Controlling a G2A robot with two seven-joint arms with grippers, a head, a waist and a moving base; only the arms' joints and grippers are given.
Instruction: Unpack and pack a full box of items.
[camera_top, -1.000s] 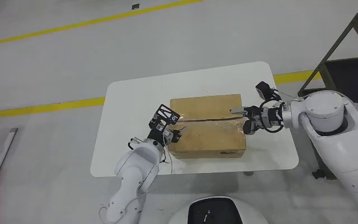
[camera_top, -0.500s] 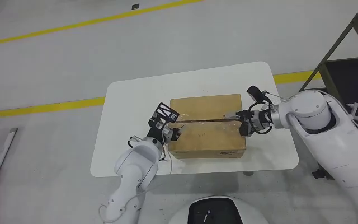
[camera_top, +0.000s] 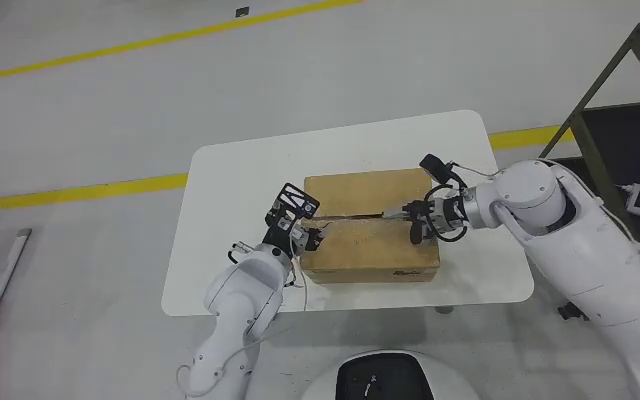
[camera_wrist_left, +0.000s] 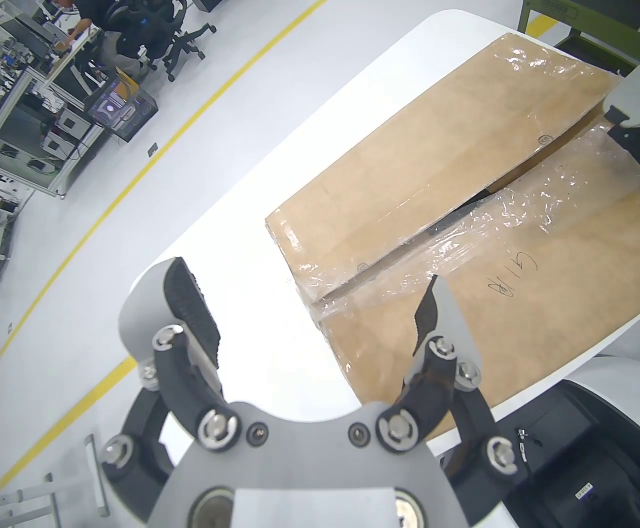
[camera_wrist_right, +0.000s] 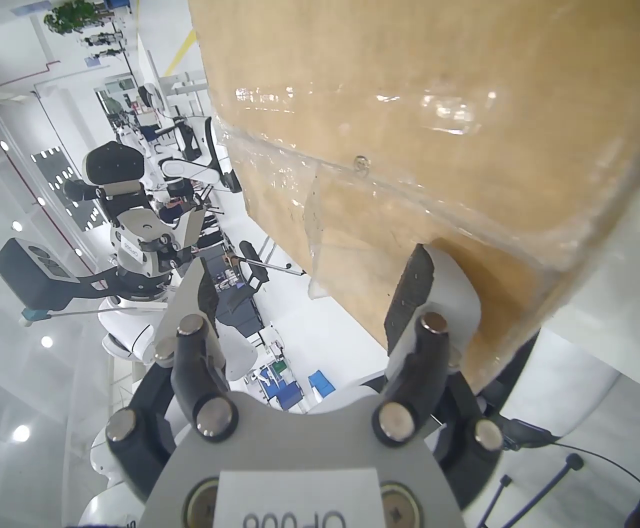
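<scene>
box (camera_top: 370, 245) on table (camera_top: 230, 200) | right end effector (camera_top: 408, 213) over box | left end effector (camera_top: 311, 239) beside box

I get bright, even overhead light in all 3 views. The white table (camera_top: 230, 200) nearly washes out in my left wrist view. There the clear tape (camera_wrist_left: 480, 235) on the box (camera_wrist_left: 400, 150) throws small white glints, and it glints in my right wrist view too. Round ceiling lamps (camera_wrist_right: 21, 433) show as hot spots. Shadows are faint and soft. The yellow floor line (camera_wrist_left: 200, 116) bows slightly in my left wrist view.
</scene>
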